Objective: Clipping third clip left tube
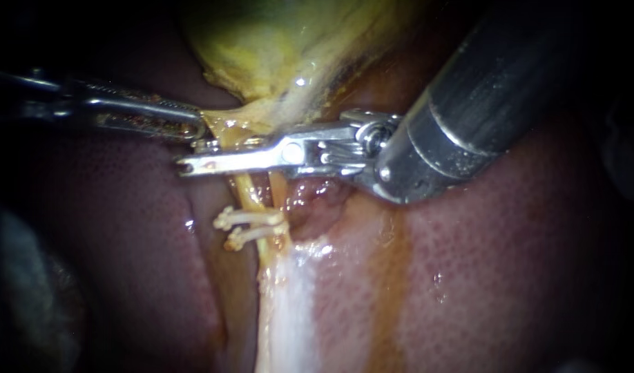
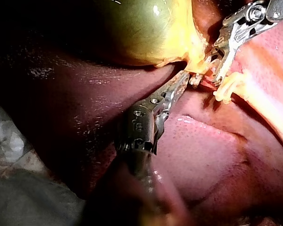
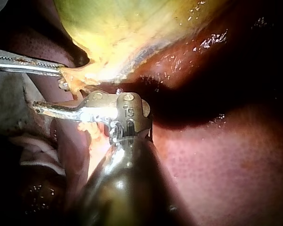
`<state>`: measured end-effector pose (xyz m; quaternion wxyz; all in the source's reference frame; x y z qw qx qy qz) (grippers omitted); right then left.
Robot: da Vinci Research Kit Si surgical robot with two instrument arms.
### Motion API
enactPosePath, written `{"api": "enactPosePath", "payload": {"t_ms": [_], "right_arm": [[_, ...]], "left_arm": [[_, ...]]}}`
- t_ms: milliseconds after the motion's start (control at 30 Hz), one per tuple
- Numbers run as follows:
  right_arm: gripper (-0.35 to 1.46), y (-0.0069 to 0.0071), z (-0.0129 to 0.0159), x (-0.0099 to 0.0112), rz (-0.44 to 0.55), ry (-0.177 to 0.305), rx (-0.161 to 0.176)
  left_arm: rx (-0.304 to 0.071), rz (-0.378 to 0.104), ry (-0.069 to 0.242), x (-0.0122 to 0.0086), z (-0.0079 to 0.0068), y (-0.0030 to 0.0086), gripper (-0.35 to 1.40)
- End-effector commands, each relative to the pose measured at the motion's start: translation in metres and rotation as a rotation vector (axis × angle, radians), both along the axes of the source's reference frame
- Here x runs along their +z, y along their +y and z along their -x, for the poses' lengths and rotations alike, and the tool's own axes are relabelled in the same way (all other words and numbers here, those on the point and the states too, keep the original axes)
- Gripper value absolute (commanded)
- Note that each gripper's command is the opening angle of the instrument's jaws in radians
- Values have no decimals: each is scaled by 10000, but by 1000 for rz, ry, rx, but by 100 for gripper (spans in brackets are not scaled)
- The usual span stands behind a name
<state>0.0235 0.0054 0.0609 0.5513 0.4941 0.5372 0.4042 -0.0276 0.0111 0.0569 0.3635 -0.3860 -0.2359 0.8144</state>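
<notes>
A: Left tube [image 1: 244,188]?
B: Runs 12-to-6, with two clips [image 1: 251,220] on it toward 6.
A: Instruments?
B: Right instrument [image 1: 186,166] crosses it 3-to-9, on the clips' 12 side. Can't tell if it's open or clamped. Left instrument [image 1: 198,128] jaws grip the gallbladder [image 1: 262,55] edge at 10.

Glossy wet liver [image 1: 524,276]; shiny-metal right instr. [image 1: 191,160]

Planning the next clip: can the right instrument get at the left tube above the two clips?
Probably yes. The right instrument lies across the left tube just above the two clips, with nothing covering it. The left instrument grips the gallbladder off to the side.
</notes>
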Motion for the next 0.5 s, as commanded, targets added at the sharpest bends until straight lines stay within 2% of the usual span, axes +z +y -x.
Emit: {"api": "enactPosePath", "payload": {"t_ms": [33, 200, 267, 500], "right_arm": [[49, 0, -1, -6, -4, 8, -1], [49, 5, -4, -33, -22, 51, 0], [49, 7, -5, -41, -32, 55, -6], [48, 9, -5, -44, -29, 62, -4]], "left_arm": [[0, 0, -1, 0, 0, 0, -35], [0, 0, -1, 0, 0, 0, -35], [0, 0, -1, 0, 0, 0, -35], [0, 0, -1, 0, 0, 0, -35]]}}
